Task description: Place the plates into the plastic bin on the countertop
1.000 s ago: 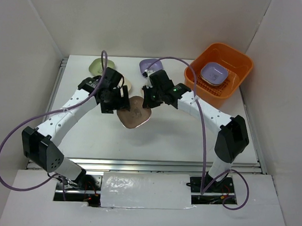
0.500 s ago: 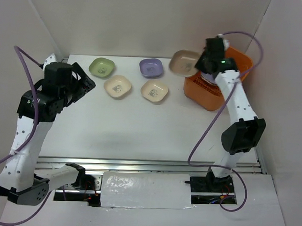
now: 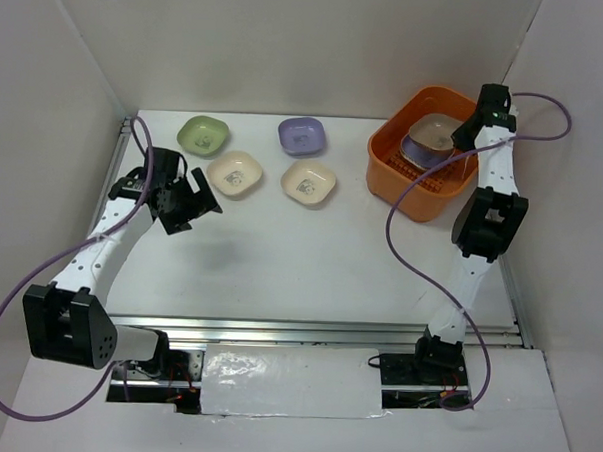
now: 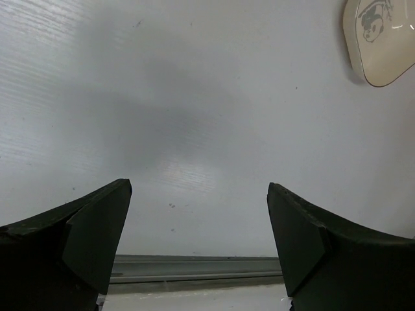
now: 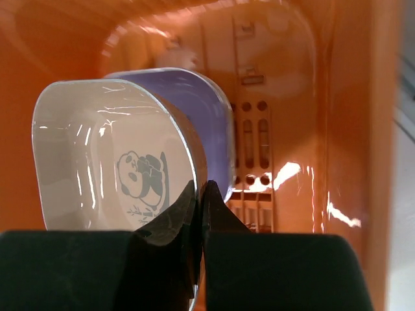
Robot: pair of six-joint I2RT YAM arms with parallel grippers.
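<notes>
My right gripper [image 5: 202,188] is shut on the rim of a brown plate [image 5: 110,155] with a panda print, held tilted inside the orange plastic bin [image 5: 337,129]. A lilac plate [image 5: 211,123] lies in the bin just behind it. From above, the right gripper [image 3: 464,133] hangs over the bin [image 3: 413,199] with the brown plate [image 3: 441,126] above the lilac one [image 3: 423,147]. On the countertop [image 3: 311,246] lie a green plate [image 3: 203,135], a lilac plate [image 3: 302,136] and two cream plates [image 3: 234,173] [image 3: 308,182]. My left gripper [image 3: 194,209] is open and empty, left of them.
In the left wrist view the open left gripper [image 4: 198,188] looks down on bare countertop [image 4: 194,110], with a cream plate [image 4: 382,39] at the top right and the metal rail [image 4: 194,265] below. White walls enclose the table on three sides.
The right arm has carried the brown plate from the bin's left rim to inside the bin. The left arm has moved over the table's left side, jaws open.
</notes>
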